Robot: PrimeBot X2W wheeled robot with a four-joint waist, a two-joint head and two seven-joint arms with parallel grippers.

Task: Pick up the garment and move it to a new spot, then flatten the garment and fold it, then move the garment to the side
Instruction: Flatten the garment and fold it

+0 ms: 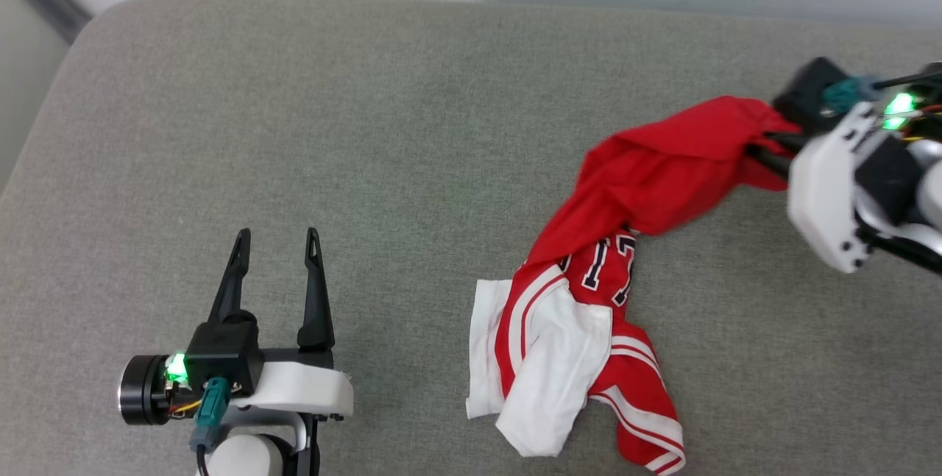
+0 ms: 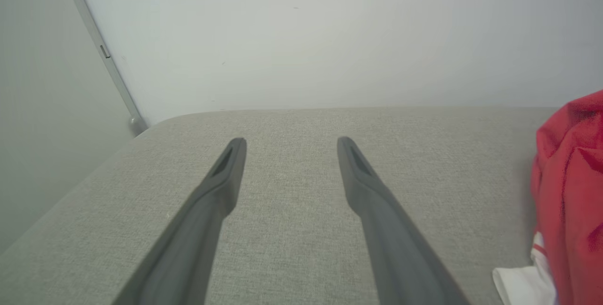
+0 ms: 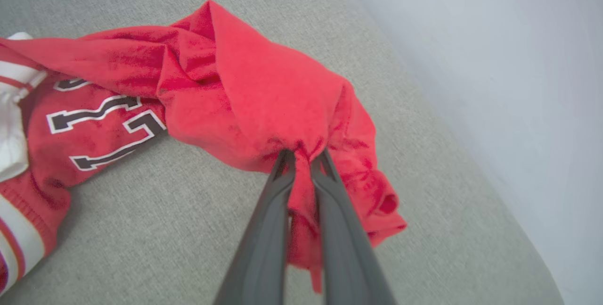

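The garment [image 1: 603, 292] is a crumpled red jersey with white sleeves, striped trim and dark numerals, lying on the right half of the grey cushion. Its far red end is bunched and lifted by my right gripper [image 1: 765, 148], which is shut on the fabric. In the right wrist view the two dark fingers pinch a fold of the garment [image 3: 264, 97] at the right gripper's tips [image 3: 301, 156]. My left gripper [image 1: 276, 237] stands open at the lower left, apart from the cloth. Between the left gripper's fingers [image 2: 289, 142] lies bare cushion, with the garment [image 2: 570, 187] at the right edge.
The grey fabric cushion [image 1: 368, 130] spans the whole work area, with bare room to the left and centre. A pale wall [image 2: 330, 36] runs behind its far edge. A grey vertical trim strip [image 2: 108, 60] stands at the far left corner.
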